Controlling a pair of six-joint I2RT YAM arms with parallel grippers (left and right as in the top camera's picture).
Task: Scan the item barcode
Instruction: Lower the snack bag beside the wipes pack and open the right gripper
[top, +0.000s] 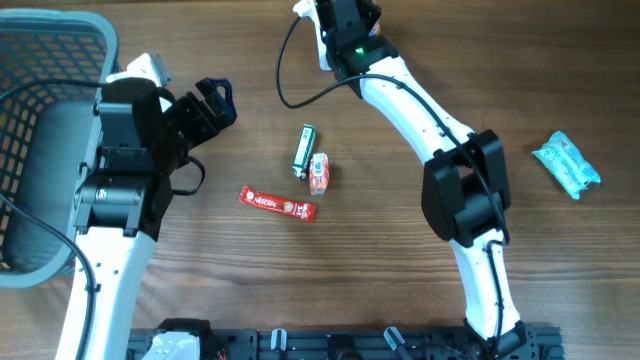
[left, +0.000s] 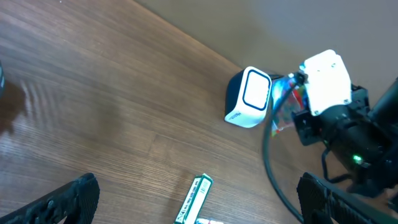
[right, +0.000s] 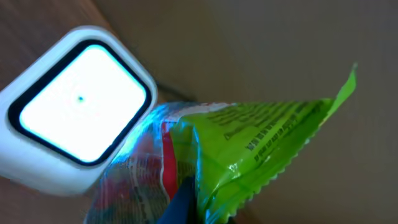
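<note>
Pinching crinkly green plastic snack packet (right: 261, 143) in right fingers (right: 182, 200), beside glowing white box scanner (right: 81, 124); left fingers (left: 71, 199) wide, empty. Next: probably lay packet down

Overhead looks down; wrist views share the scanner (left: 249, 98) (right: 74, 118).

In the overhead view the right tool (top: 340, 12) runs off the far edge, so its grip cannot be seen there. The basket (top: 50, 45) is cut by the left edge. Of the left tool (top: 207, 110), the left wrist view shows only the tips of its fingers (left: 71, 200) at the near edge, which also crops the stick pack (left: 194, 199). In the right wrist view the scanner (right: 74, 118) is cropped at the left. The packet (right: 249, 149) runs off the near edge, its print too blurred to read.
</note>
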